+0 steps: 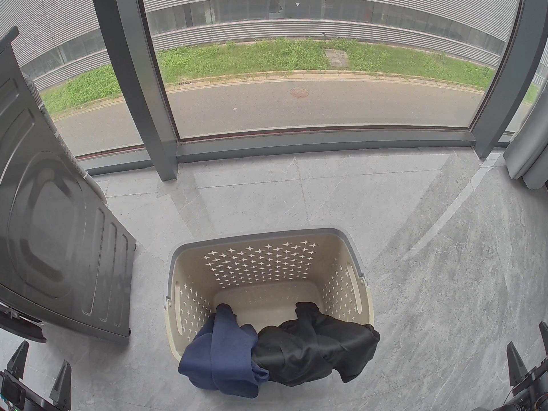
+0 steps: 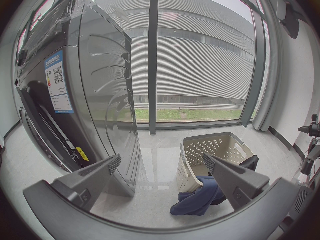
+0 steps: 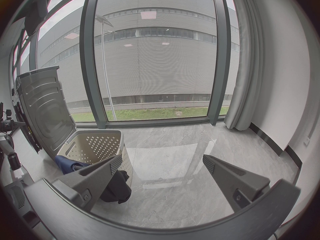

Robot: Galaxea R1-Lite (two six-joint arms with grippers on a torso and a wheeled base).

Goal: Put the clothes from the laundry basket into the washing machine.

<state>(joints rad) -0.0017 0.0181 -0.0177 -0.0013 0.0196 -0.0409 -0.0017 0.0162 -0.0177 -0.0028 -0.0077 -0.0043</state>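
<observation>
The left gripper (image 2: pixel 161 159) hangs well above the floor with its two dark, wedge-shaped plastic fingers spread wide and nothing between them; each fingertip carries a small cross-hatched pad. The right gripper (image 3: pixel 162 159) is the same, fingers well apart and empty, on the other side. Between the two stands the cream plastic laundry basket (image 1: pixel 262 235), rectangular with rounded corners, a grey rim, slotted handle openings and walls pierced with rows of small star-shaped holes. The clothes are in it, bunched at the near end: a soft navy blue garment (image 1: pixel 222 355) folded over the near rim and drooping to the floor, and touching it, on the right-arm side, a crumpled black garment (image 1: pixel 317 343) with a slight sheen that also spills over the rim. The far part of the basket's bottom is bare. Just beside the basket on the left-arm side stands the dark grey metal washing machine (image 1: pixel 57 241), turning its ribbed, pressed side panel toward the basket. The floor (image 1: pixel 456 258) is glossy grey marbled tile. Beyond is a tall window with thick dark frame posts (image 1: pixel 137 75), and a pale grey curtain (image 1: pixel 531 149) hangs at the right.
</observation>
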